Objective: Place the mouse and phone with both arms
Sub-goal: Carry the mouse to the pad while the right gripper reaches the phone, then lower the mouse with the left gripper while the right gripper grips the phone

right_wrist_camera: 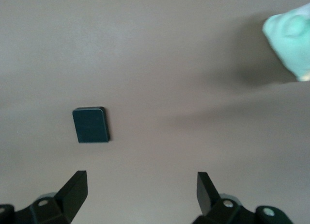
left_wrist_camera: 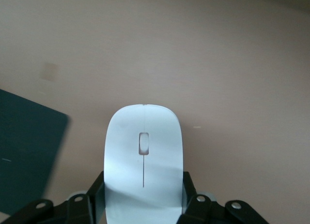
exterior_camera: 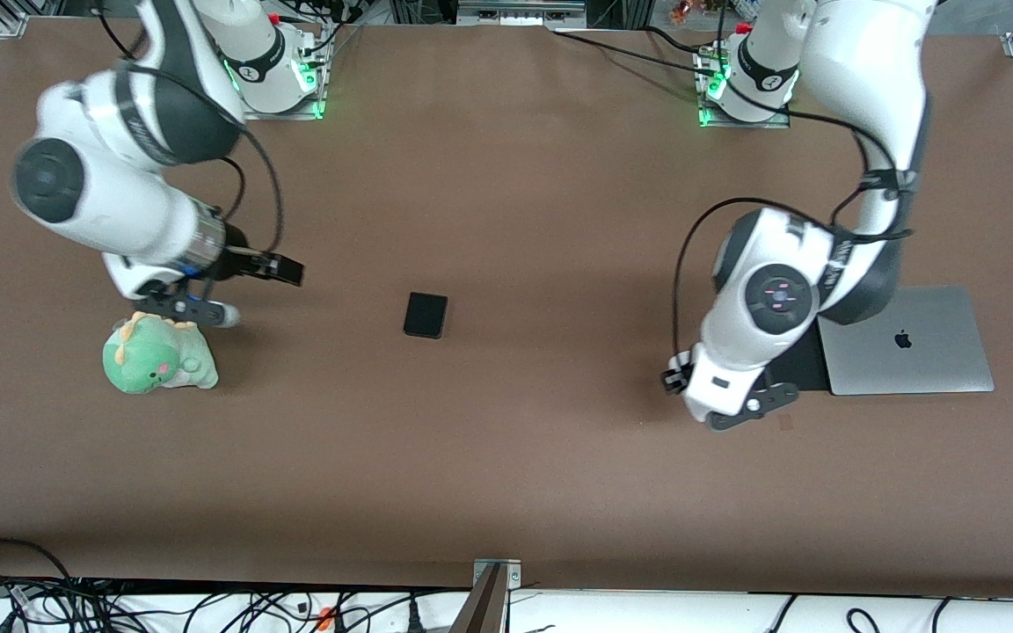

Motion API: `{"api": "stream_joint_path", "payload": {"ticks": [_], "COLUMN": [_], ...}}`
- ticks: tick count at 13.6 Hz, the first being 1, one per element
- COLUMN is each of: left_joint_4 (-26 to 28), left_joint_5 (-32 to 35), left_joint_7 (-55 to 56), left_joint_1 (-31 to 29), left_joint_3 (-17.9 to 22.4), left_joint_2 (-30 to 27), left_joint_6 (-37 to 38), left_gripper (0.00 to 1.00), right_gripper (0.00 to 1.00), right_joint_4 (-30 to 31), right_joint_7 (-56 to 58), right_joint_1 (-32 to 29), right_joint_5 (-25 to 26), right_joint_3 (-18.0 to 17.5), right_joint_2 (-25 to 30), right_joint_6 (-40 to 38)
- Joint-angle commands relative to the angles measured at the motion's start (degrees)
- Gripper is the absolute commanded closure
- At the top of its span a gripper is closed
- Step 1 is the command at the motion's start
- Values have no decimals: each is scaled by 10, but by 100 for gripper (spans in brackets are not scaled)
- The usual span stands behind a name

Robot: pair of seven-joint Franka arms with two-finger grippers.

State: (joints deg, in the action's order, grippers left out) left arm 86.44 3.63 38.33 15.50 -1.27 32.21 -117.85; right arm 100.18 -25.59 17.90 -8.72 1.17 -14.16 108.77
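Note:
My left gripper [left_wrist_camera: 144, 183] is shut on the white mouse [left_wrist_camera: 143, 151], one black finger on each side of it. It holds the mouse over the brown table beside the black mouse pad [left_wrist_camera: 24, 151]. In the front view the left gripper [exterior_camera: 674, 378] is mostly hidden under its own wrist, and the mouse does not show there. The black phone [exterior_camera: 426, 315] lies flat near the table's middle; it also shows in the right wrist view [right_wrist_camera: 90, 125]. My right gripper [exterior_camera: 282, 268] is open and empty over bare table between the plush toy and the phone, its fingers [right_wrist_camera: 76, 185] wide apart.
A green plush toy [exterior_camera: 157, 353] sits at the right arm's end of the table, under the right wrist; it also shows in the right wrist view [right_wrist_camera: 290, 40]. A closed silver laptop [exterior_camera: 907, 338] lies at the left arm's end, with the mouse pad [exterior_camera: 801, 365] beside it.

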Motion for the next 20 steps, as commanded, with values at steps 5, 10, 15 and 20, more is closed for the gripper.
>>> {"api": "stream_joint_path", "payload": {"ticks": [5,10,15,20], "left_joint_4": [229,393,410,410], "left_joint_5": [6,6,8,13], "left_joint_7": [-196,-280,-289,-289], "left_joint_1": [-107,-154,-158,-160], "left_joint_3": [-12,-11,-11,-10], "left_joint_2": [-136,-155,-101,-58], "left_joint_6": [-82,-253,-319,-373], "left_gripper": [44,43,40,28], "right_gripper": [0,0,0,0], "right_joint_4": [41,56,66,71], "right_joint_7": [-89,-129,-152,-178], "right_joint_1": [100,159,181,222], "right_joint_5": [-3,29,69,80], "right_joint_3": [7,13,15,43], "right_joint_2": [-115,-169,-204,-227], "right_joint_6": [225,302,365,391]}}
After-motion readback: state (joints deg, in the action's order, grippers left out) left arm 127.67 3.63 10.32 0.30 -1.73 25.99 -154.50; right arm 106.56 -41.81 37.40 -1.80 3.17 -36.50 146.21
